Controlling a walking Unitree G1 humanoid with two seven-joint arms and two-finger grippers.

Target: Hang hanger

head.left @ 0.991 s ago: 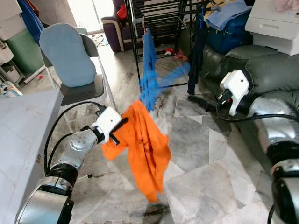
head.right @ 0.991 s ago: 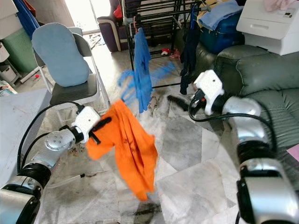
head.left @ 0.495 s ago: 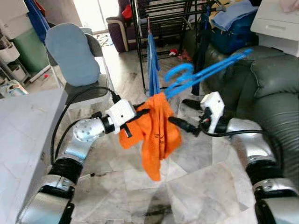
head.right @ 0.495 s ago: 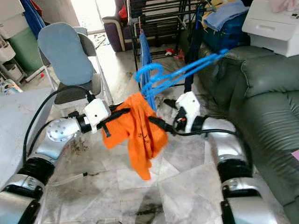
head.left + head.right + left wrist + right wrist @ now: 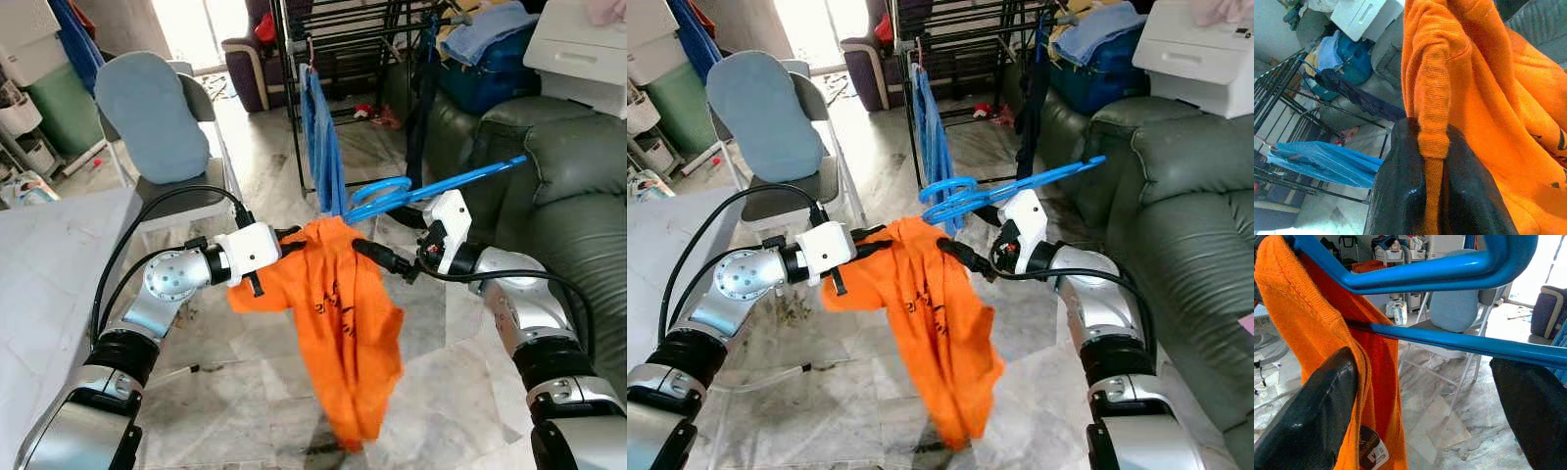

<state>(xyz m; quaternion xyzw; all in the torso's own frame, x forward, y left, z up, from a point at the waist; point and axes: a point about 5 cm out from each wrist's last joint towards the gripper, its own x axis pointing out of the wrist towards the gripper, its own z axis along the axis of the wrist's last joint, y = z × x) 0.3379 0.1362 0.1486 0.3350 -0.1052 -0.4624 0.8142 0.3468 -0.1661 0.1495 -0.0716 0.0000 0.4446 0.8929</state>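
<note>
Pinching a fold of the orange shirt (image 5: pixel 343 313), the left hand (image 5: pixel 290 235) is holding it up mid-room. The right hand (image 5: pixel 364 251), fingers spread wide, is reaching beside the blue hanger (image 5: pixel 431 186), gripping nothing. Judging by this, hanging on the far drying rack (image 5: pixel 343 39) is still ahead. The right wrist view is revealing the hanger's bar (image 5: pixel 1449 340) passing between the fingers.
</note>
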